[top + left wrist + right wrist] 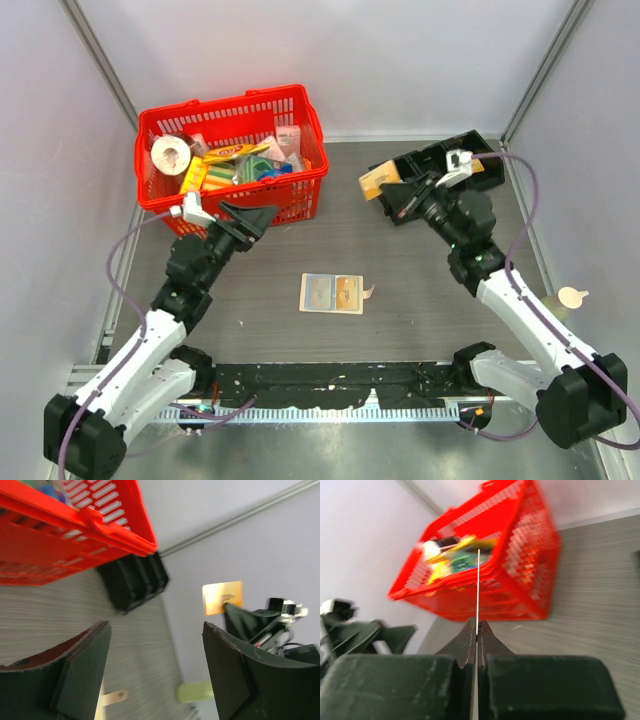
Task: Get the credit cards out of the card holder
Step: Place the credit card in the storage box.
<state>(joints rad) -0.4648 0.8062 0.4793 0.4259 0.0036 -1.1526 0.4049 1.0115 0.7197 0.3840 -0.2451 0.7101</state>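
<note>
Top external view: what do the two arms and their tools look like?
The left arm and right arm have white lower links, black joints. A purple cable loops along each. The left tool and right tool are black, with wedge-shaped fingers.

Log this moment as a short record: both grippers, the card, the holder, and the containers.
left gripper: open, holding nothing, close to the red basket's front wall
right gripper: shut on the card
card: yellow-orange, lifted off the table, by the near-left end of the black tray
card holder: lying open and flat on the table between the arms, nothing touching it
red basket: far left, filled with mixed items
black tray: far right
</note>
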